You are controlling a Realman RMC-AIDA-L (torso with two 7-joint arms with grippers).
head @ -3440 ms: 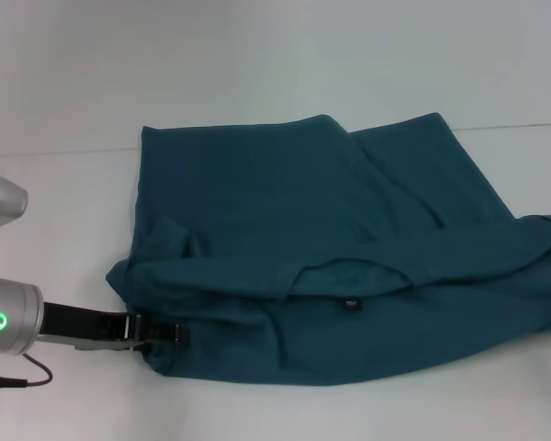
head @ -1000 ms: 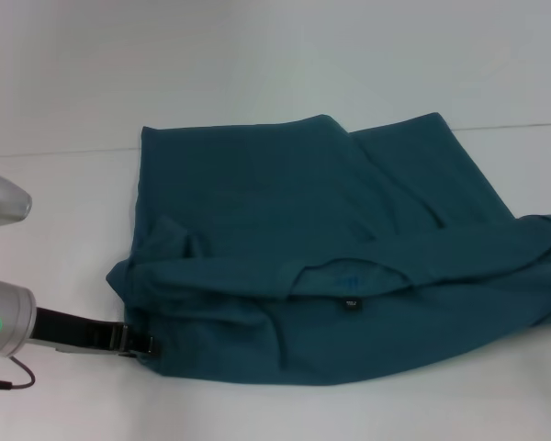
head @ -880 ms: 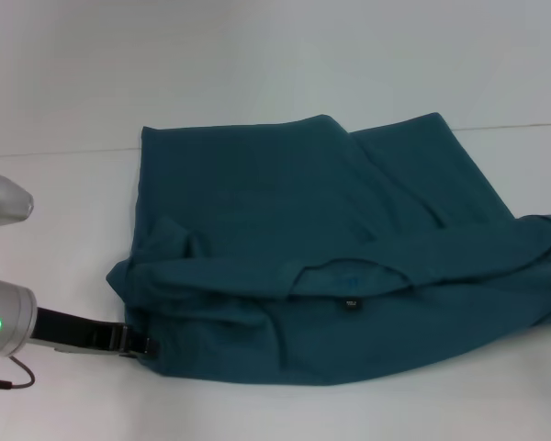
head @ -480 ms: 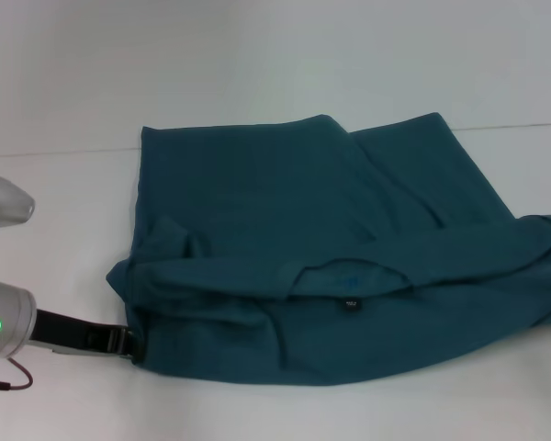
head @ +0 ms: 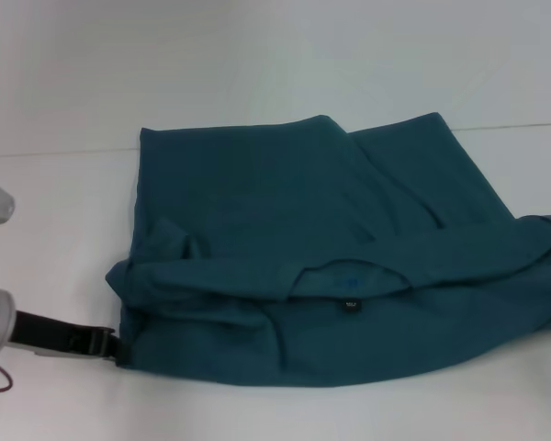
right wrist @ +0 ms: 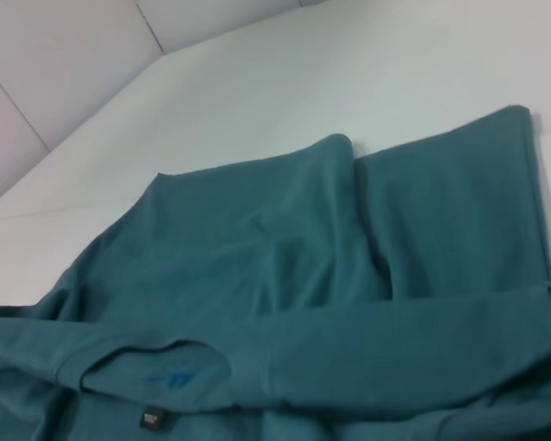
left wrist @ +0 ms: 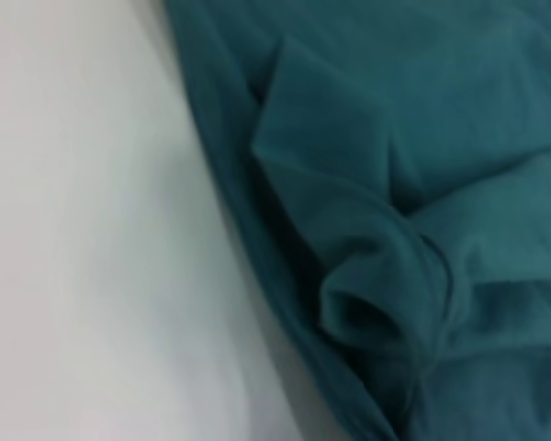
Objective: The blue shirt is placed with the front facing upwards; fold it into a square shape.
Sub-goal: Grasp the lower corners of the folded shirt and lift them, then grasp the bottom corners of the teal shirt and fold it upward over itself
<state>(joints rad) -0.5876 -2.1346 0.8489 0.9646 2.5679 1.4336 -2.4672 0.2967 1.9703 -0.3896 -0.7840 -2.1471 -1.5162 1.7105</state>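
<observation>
On the white table [head: 64, 83], big soft dark teal-blue shirt [head: 321, 257] lying partly folded, left gripper [head: 118, 347] at its near left corner, grip cannot be told, right gripper unseen.

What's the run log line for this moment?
blue shirt: partly folded, neck label up, not square | left end effector: at shirt's near-left corner | right arm: out of view | table: white
</observation>
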